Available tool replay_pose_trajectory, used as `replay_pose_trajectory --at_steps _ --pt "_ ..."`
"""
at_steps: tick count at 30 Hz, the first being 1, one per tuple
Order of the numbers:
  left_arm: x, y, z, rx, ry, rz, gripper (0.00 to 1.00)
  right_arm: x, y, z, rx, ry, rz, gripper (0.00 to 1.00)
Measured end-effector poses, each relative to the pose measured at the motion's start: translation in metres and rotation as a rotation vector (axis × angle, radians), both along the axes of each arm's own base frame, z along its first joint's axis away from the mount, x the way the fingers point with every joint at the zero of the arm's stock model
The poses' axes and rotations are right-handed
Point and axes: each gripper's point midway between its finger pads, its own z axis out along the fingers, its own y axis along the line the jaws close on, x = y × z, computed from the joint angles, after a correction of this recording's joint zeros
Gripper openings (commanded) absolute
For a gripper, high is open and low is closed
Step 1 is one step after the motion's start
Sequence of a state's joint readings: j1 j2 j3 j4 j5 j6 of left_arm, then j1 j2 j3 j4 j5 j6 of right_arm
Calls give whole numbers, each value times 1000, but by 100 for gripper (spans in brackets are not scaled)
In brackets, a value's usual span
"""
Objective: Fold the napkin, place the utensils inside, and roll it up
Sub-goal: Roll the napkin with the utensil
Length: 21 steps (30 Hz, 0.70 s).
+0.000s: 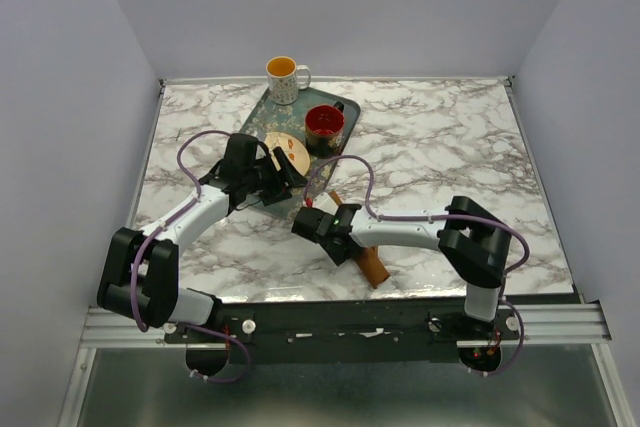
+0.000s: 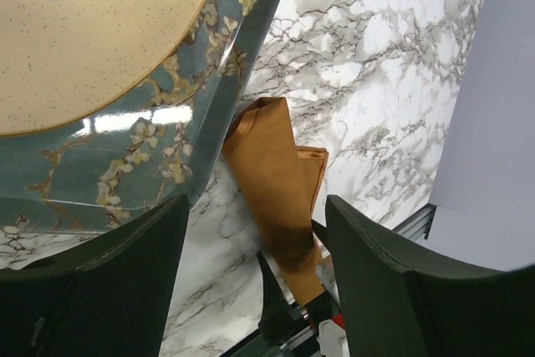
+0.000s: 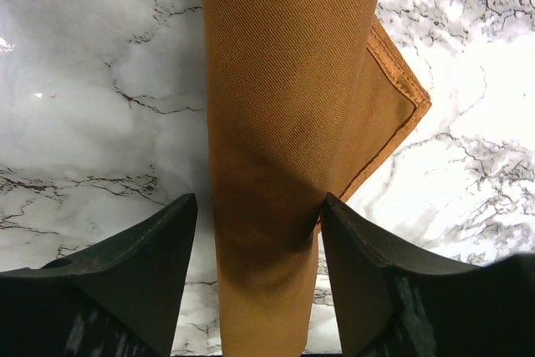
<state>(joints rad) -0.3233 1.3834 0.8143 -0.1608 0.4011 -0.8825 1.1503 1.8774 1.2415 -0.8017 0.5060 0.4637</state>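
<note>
My right gripper (image 3: 259, 204) straddles the rolled napkin (image 3: 284, 81), unclamped, near the table's (image 1: 440, 137) near edge; my left gripper (image 2: 255, 204) gapes empty over the tray's (image 2: 159, 148) edge.

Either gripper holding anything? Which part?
Nothing held. Right gripper straddles the rolled napkin, jaws open; left gripper open above the tray edge.

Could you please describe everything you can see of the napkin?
The napkin is a rust-brown woven cloth, rolled into a long slim tube with one stitched, hemmed corner poking out at its side. It lies flat on the marble table, one end by the edge of the green patterned tray. The right pincer straddles it, jaws open to either side.
</note>
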Motion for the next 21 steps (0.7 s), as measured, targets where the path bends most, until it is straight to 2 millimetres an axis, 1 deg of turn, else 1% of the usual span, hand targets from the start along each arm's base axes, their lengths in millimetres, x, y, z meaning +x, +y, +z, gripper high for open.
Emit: replay_pose_trajectory --at_steps 2,3,7,9,10,12,13,14,16,20,21 --pt "0 0 1 -2 -2 0 76 1 0 -1 7 -2 2 63" --pt "0 0 0 -2 -2 0 76 2 0 -2 11 -3 3 58" --pt "-1 -1 0 -6 -2 -13 77 6 -3 -4 39 -6 -6 46" --pt "-3 -2 -1 -6 -3 -24 79 9 -6 -5 65 -1 -17 42" --pt "-6 -3 -4 -3 -2 -35 80 12 -10 -6 83 6 -27 38" --pt "-10 -5 -9 -1 3 -46 82 14 -12 -7 119 20 -35 36" --pt "-15 -6 -14 2 10 -57 82 16 -13 -8 150 28 -40 31" --pt "-21 -7 -19 6 21 -69 83 17 -15 -8 170 37 -43 29" --pt "-31 -12 -26 13 37 -97 83 19 -17 -9 246 61 -52 27" --pt "-45 -28 -28 15 38 -159 81 23 -20 -7 430 110 -80 27" --pt "-48 -32 -29 17 41 -174 80 22 -18 -7 488 130 -79 27"
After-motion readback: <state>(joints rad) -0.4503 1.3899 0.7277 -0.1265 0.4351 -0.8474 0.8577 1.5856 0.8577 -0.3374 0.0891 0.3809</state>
